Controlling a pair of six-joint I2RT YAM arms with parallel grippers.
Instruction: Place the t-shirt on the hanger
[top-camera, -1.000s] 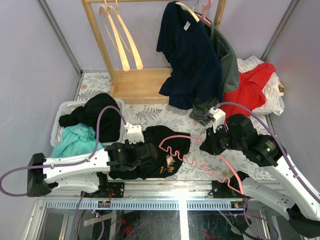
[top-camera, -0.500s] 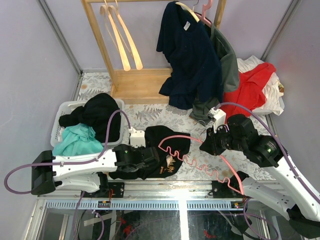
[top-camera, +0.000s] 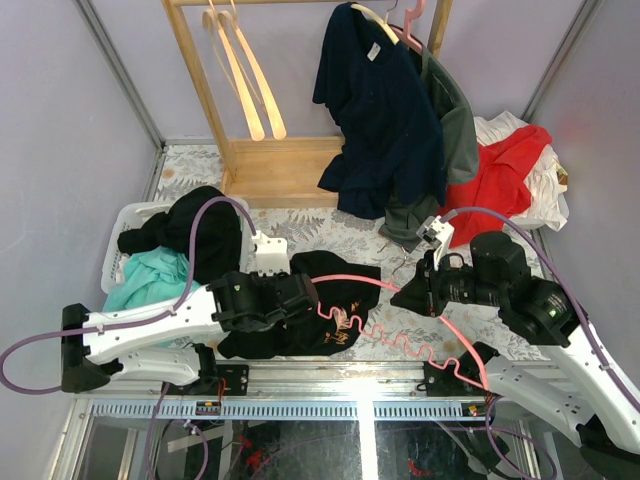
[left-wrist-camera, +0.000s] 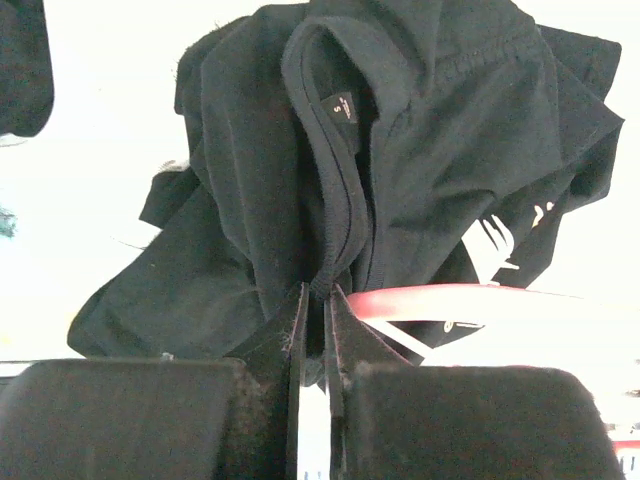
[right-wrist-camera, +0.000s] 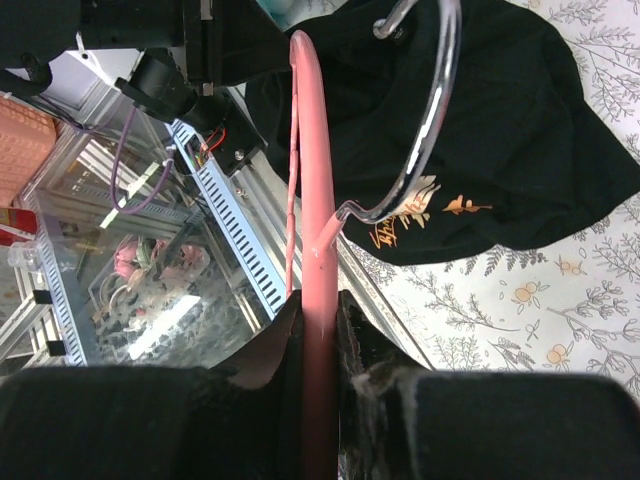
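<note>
The black t-shirt (top-camera: 335, 315) with a tan print lies bunched on the table's near middle. My left gripper (top-camera: 298, 298) is shut on its neckband (left-wrist-camera: 345, 200), which hangs from the fingertips in the left wrist view. The pink hanger (top-camera: 400, 335) with its wavy bar reaches from the shirt to the right arm. One pink arm (left-wrist-camera: 450, 298) sits right beside the held collar. My right gripper (top-camera: 425, 290) is shut on the hanger's pink bar (right-wrist-camera: 310, 150) near the metal hook (right-wrist-camera: 425, 130). The shirt (right-wrist-camera: 520, 150) lies under the hook.
A wooden rack (top-camera: 270, 170) with pale hangers (top-camera: 240, 80) stands at the back. A navy t-shirt (top-camera: 385, 120) and a grey garment hang on it. A red garment (top-camera: 505, 180) lies back right. A white basket (top-camera: 128, 215) with black and teal clothes stands left.
My left gripper has closed on and raised the shirt's collar. The hanger is about where it was, and its end now lies against the collar. The right arm has shifted slightly.
</note>
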